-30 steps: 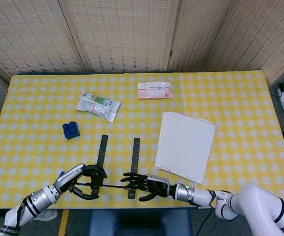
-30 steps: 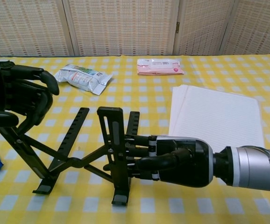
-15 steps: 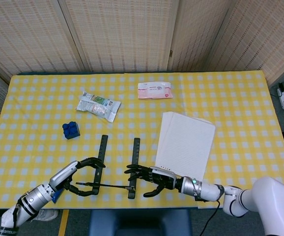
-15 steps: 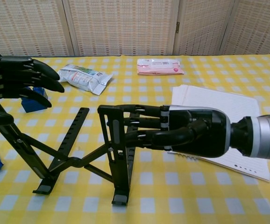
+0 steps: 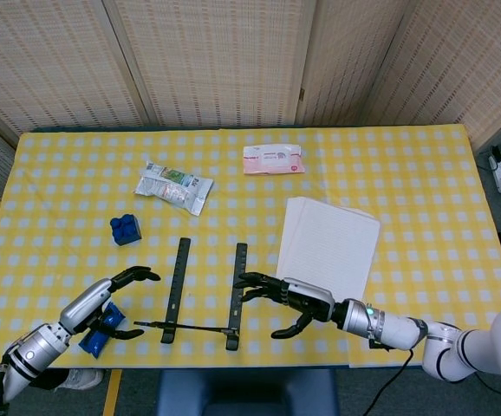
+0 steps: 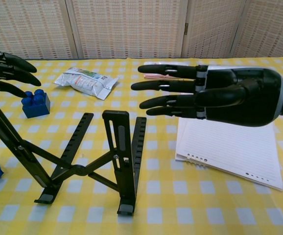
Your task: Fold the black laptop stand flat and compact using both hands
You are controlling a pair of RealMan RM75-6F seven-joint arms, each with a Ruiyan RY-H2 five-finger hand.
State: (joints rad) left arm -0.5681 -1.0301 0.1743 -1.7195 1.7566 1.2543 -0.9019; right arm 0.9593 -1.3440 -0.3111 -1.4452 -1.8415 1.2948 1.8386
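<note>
The black laptop stand [image 5: 207, 295] stands unfolded near the table's front edge, its two slotted rails [image 6: 127, 147] upright and apart, joined by a crossed linkage. My left hand [image 5: 112, 295] hovers to the stand's left with fingers spread, holding nothing; in the chest view this left hand [image 6: 7, 71] is at the upper left. To the right of the stand my right hand [image 5: 287, 299] is open too, fingers stretched toward the right rail without touching it. The chest view shows the right hand [image 6: 215, 93] raised above and right of the stand.
A stack of lined paper [image 5: 327, 256] lies right of the stand, under my right forearm. A blue block [image 5: 126, 230], a snack packet [image 5: 173, 186] and a pink wipes pack [image 5: 273, 159] lie farther back. A small blue object [image 5: 94, 336] sits below my left hand.
Both hands have let go of the stand's rails, opened their fingers and drawn away outward, the left to the left and the right to the right. The stand has stayed put.
</note>
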